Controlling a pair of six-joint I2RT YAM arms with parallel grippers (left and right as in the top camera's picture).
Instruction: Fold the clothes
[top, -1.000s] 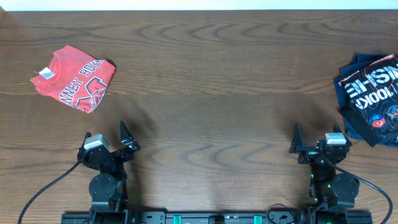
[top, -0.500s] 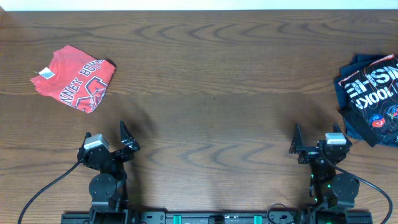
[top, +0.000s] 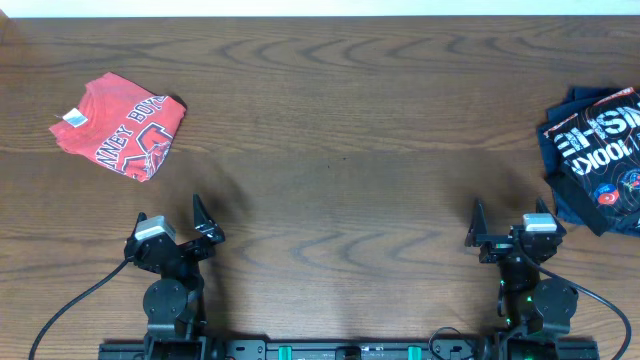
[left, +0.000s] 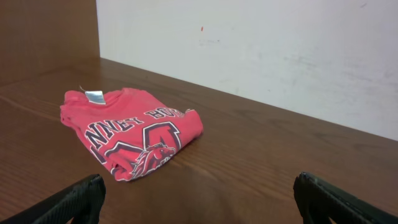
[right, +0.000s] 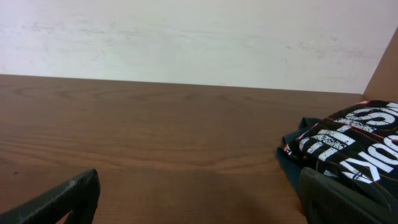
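Observation:
The clothes lie in two places on the wooden table (top: 340, 130). A folded red tee (top: 122, 125) with white lettering sits at the far left, and the left wrist view has it (left: 130, 134) ahead and to the left. A crumpled black jersey (top: 600, 140) with white lettering and coloured logos lies at the right edge over navy fabric (top: 568, 205). From the right wrist it (right: 357, 140) appears at the right. My left gripper (top: 168, 214) and right gripper (top: 508, 214) rest near the front edge, both open and empty, apart from the garments.
A white wall (right: 186, 37) runs along the table's far side. A wooden side panel (left: 43, 31) rises at the left. Black cables (top: 70, 310) trail from both grippers at the front edge.

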